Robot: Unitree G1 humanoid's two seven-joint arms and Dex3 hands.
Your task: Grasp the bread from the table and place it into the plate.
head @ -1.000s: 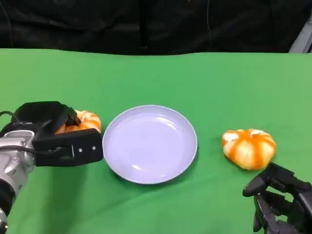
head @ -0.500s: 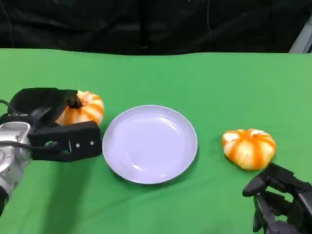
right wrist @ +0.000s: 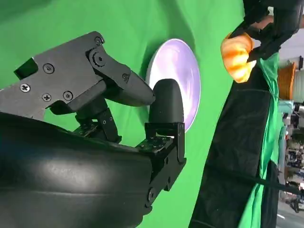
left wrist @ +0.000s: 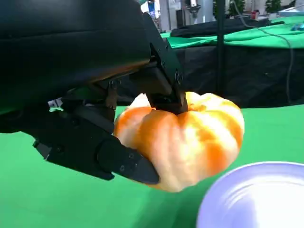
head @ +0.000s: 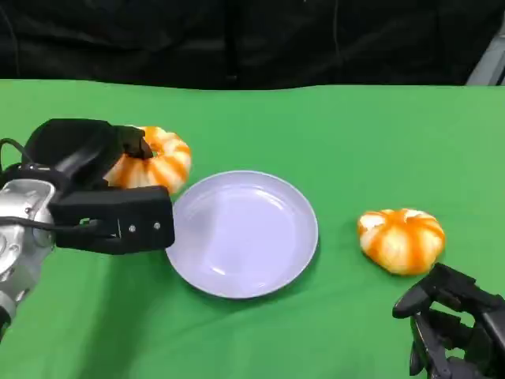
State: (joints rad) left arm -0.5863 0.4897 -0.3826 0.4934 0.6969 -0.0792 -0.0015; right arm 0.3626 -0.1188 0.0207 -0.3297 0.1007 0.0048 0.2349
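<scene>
My left hand (head: 99, 185) grips an orange-and-white pumpkin-shaped bread (head: 155, 159), lifted off the green table just left of the plate. The left wrist view shows that bread (left wrist: 190, 137) clamped between the black fingers (left wrist: 118, 159), beside the plate's rim (left wrist: 247, 190). The round pale-blue plate (head: 241, 234) lies at the table's middle with nothing in it. A second, similar bread (head: 402, 240) rests on the table right of the plate. My right hand (head: 454, 328) sits low at the near right, just in front of that bread, fingers curled and holding nothing. The right wrist view shows the plate (right wrist: 176, 78) and the held bread (right wrist: 237, 57).
Green cloth (head: 339, 134) covers the whole table. A black backdrop (head: 237, 39) hangs behind its far edge. Open green surface lies beyond the plate and between the plate and the right bread.
My left hand has lifted the bread off the table, carrying it up and slightly right towards the plate. The right hand, plate and second bread stayed put.
</scene>
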